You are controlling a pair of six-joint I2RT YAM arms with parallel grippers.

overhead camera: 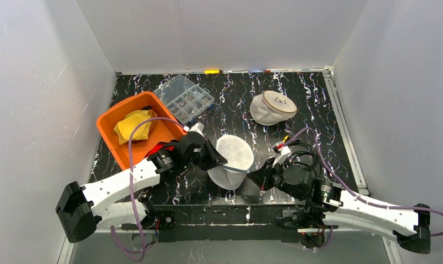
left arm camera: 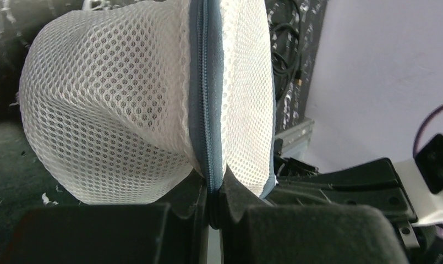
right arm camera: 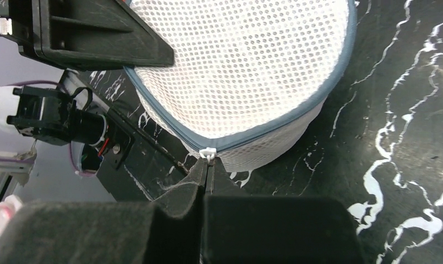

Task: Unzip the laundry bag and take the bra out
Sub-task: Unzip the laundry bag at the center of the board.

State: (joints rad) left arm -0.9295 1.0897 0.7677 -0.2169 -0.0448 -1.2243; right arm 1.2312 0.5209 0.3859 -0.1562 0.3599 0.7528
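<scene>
The laundry bag point(overhead camera: 233, 159) is a round white mesh pouch with a blue-grey zipper band, lying near the table's front middle. In the left wrist view my left gripper point(left arm camera: 213, 190) is shut on the bag's zipper seam point(left arm camera: 205, 82), with the mesh point(left arm camera: 114, 104) bulging on both sides. My left gripper point(overhead camera: 222, 160) meets the bag's left edge. On the bag's near side my right gripper point(right arm camera: 209, 159) is shut on the small white zipper pull point(right arm camera: 208, 151) at the bag's rim point(right arm camera: 252, 135). The zipper looks closed. The bra is hidden.
An orange bin point(overhead camera: 106, 118) holding a yellow cloth point(overhead camera: 134, 125) sits at the left. Behind it is a clear compartment box point(overhead camera: 186, 98). A second mesh pouch point(overhead camera: 272, 107) lies at the back right. White walls enclose the black marbled table point(overhead camera: 318, 121).
</scene>
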